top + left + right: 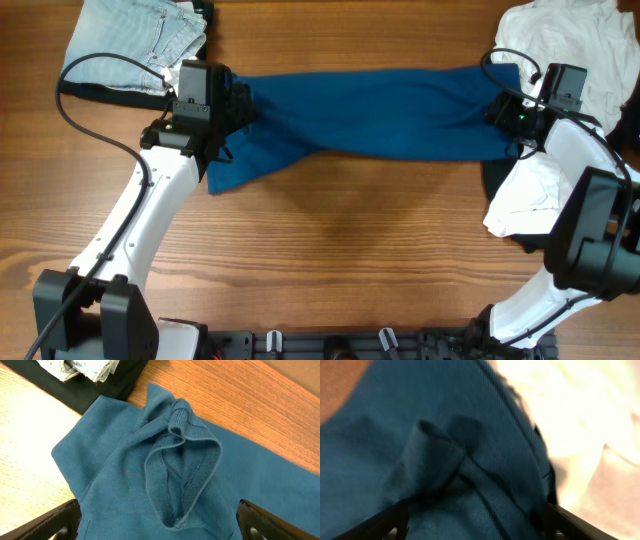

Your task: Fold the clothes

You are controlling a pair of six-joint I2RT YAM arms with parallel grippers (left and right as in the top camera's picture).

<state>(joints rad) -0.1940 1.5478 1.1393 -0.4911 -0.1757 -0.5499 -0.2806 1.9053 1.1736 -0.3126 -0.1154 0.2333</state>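
The clothes (380, 115), one deep blue garment, lie stretched across the wooden table from left to right. My left gripper (230, 108) hovers over its left end, where a ribbed cuff (182, 460) stands bunched up. In the left wrist view that gripper (160, 522) is open, its fingers (55, 522) wide apart with blue fabric (115, 470) lying loose beneath. My right gripper (503, 112) is over the garment's right end. In the right wrist view it (475, 522) is open too, its jaws spread either side of a fold of blue cloth (435, 455).
Pale denim jeans (135, 35) lie at the back left on a black garment (100, 92); both show in the left wrist view, jeans (80, 367) and black cloth (100, 387). White garments (570, 40) are piled at the right, next to the blue cloth (590, 420).
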